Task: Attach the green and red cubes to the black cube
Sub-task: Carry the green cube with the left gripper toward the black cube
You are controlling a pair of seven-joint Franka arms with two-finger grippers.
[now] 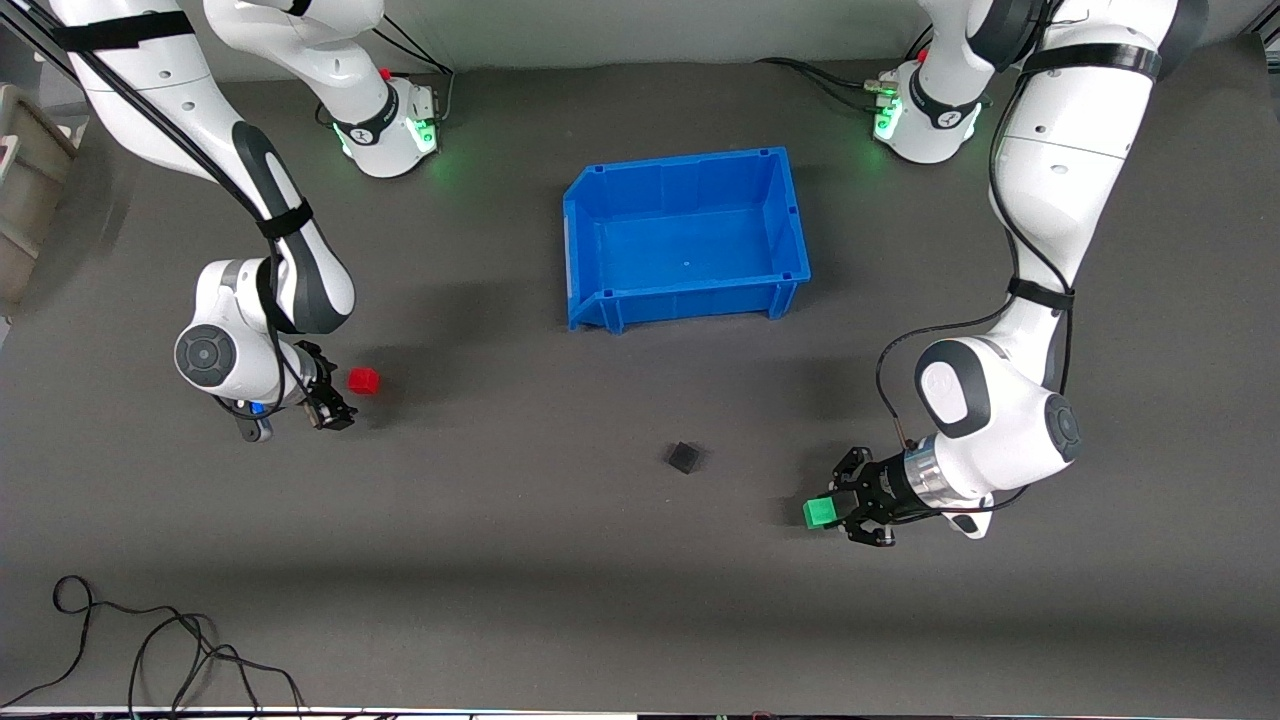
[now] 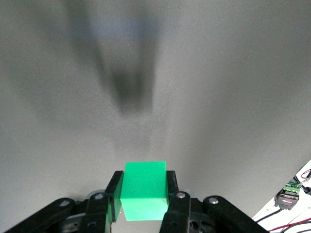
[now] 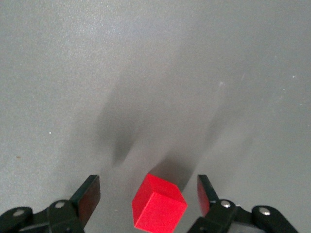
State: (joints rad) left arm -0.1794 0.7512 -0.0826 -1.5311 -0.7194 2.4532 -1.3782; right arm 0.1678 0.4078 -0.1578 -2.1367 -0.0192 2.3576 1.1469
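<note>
The green cube point(image 1: 820, 513) is held between the fingers of my left gripper point(image 1: 838, 510), over the table toward the left arm's end; the left wrist view shows the cube point(image 2: 144, 189) clamped by both pads. The red cube point(image 1: 363, 380) sits on the table toward the right arm's end. My right gripper point(image 1: 335, 392) is open, and in the right wrist view the red cube point(image 3: 159, 204) lies between its spread fingers point(image 3: 89, 194), touching neither. The black cube point(image 1: 683, 457) lies alone on the table, between the two grippers and closer to the left one.
A blue bin point(image 1: 586, 225) stands in the middle of the table, farther from the front camera than the cubes. Loose black cables point(image 1: 150, 640) lie near the front edge at the right arm's end.
</note>
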